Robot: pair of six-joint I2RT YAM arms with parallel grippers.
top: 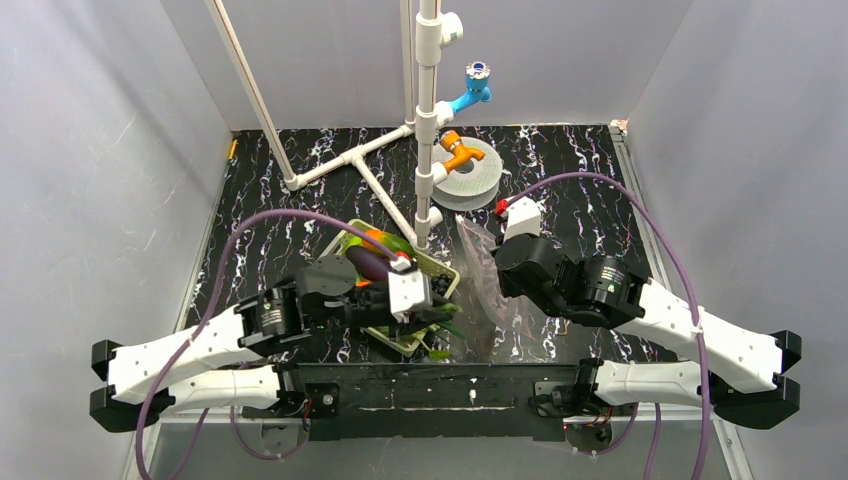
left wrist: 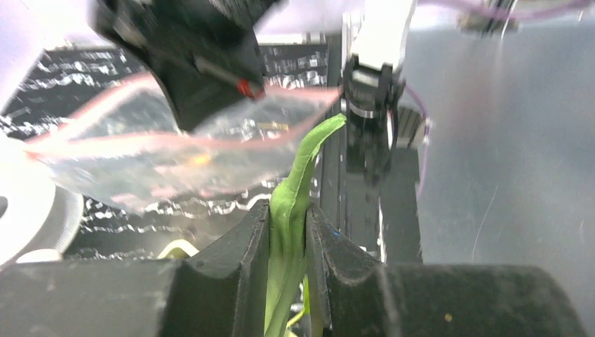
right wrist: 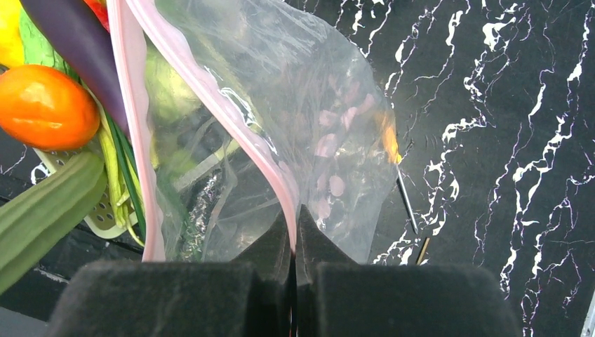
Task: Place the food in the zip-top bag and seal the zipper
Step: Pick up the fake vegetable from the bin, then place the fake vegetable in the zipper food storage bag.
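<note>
Zipper [right wrist: 266, 184] pinched in right gripper [right wrist: 295, 214] (left gripper [left wrist: 288, 217] clamps green leaf [left wrist: 305, 161]).

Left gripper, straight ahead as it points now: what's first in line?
Most likely the bag, near one end of its mouth, held up by the right gripper. The leaf in the left gripper would touch first. Depth is unclear.
</note>
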